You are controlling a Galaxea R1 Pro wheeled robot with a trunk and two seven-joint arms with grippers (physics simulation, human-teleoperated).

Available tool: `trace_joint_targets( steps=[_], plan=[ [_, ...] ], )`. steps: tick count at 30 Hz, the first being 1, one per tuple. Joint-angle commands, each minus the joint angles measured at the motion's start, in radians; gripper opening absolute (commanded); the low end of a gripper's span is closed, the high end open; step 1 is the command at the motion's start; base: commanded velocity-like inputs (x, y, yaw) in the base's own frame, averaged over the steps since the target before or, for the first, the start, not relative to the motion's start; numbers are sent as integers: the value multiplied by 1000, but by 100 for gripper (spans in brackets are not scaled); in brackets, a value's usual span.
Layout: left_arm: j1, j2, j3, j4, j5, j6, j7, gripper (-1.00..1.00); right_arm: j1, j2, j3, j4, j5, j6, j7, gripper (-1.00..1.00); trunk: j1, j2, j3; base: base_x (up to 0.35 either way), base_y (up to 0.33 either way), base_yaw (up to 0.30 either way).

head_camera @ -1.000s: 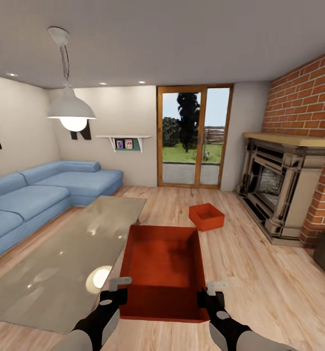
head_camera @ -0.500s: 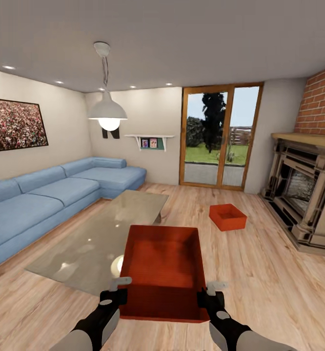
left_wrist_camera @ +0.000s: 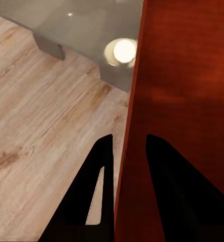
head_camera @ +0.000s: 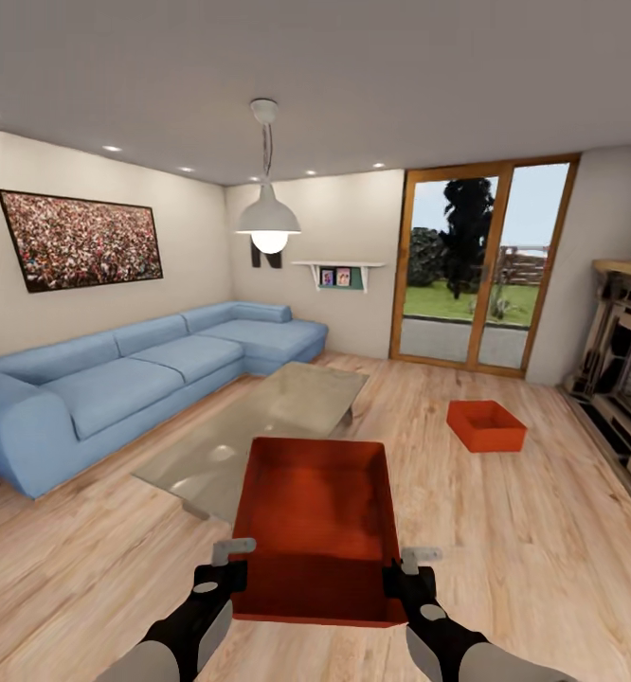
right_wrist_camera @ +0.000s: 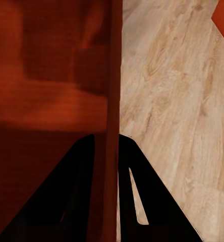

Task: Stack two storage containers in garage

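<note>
I carry one storage container [head_camera: 317,530] in front of me, level and open side up, its long axis running straight away from me toward the glass coffee table [head_camera: 268,426]. My left gripper [head_camera: 223,565] is clenched on its left wall near the close corner, one finger [left_wrist_camera: 99,191] outside and one inside. My right gripper [head_camera: 408,571] pinches the right wall the same way, the thin wall between its fingers [right_wrist_camera: 142,201]. The other storage container [head_camera: 486,425] sits on the wood plank floor [head_camera: 543,549], well apart, ahead to my right, turned at an angle, near the fireplace [head_camera: 628,379].
</note>
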Motion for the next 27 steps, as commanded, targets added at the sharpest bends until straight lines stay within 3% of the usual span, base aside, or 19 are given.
trace_joint_targets(
  steps=[1, 27],
  plan=[
    [-1, 2, 27, 0, -13, 0, 11, -100, -1, -3, -32, 0, -20, -8, -6, -100, 0, -1, -1, -334, 0, 300],
    [-1, 3, 27, 0, -13, 1, 11, -100, -1, -3, -32, 0, -20, -8, -6, -100, 0, -1, -1, -334, 0, 300]
  ],
)
